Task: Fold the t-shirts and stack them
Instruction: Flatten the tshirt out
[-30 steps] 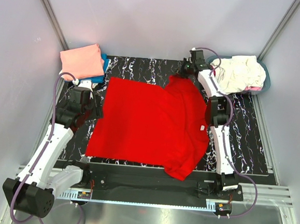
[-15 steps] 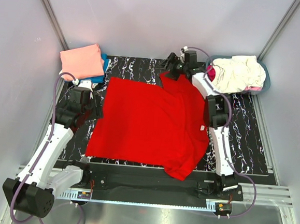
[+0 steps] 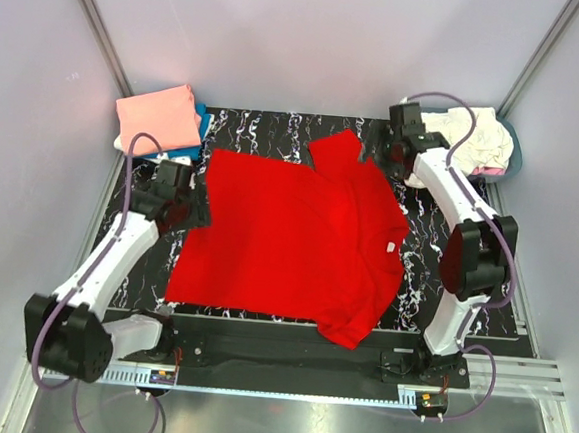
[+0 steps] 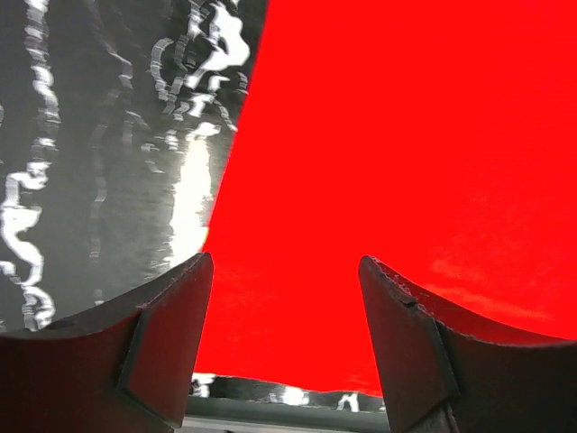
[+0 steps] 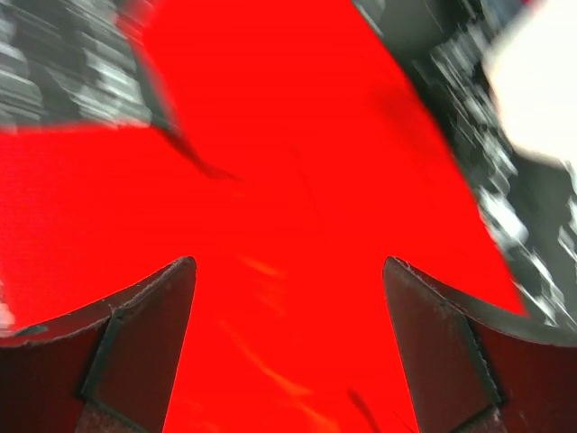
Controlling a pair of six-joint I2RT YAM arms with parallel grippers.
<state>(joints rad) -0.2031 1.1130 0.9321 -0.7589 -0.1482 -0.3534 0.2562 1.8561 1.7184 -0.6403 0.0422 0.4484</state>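
Observation:
A bright red t-shirt (image 3: 293,237) lies spread flat on the black marbled mat (image 3: 465,281), one sleeve (image 3: 337,152) pointing to the back. My left gripper (image 3: 192,207) hovers open at the shirt's left edge. In the left wrist view that gripper (image 4: 284,262) shows red cloth (image 4: 406,135) below and between its jaws, held by neither. My right gripper (image 3: 376,155) is open just right of the back sleeve. In the blurred right wrist view it (image 5: 288,262) hangs over red fabric (image 5: 297,162) with nothing gripped.
A folded salmon-pink shirt (image 3: 157,114) sits on a blue one (image 3: 189,150) at the back left corner. A grey-blue basket (image 3: 511,159) at the back right holds cream and white shirts (image 3: 471,141). Grey walls close in the sides and back.
My right gripper opened and let go of the sleeve, which now lies flat at the back; that arm then swung right. My left gripper shifted slightly toward the shirt's edge.

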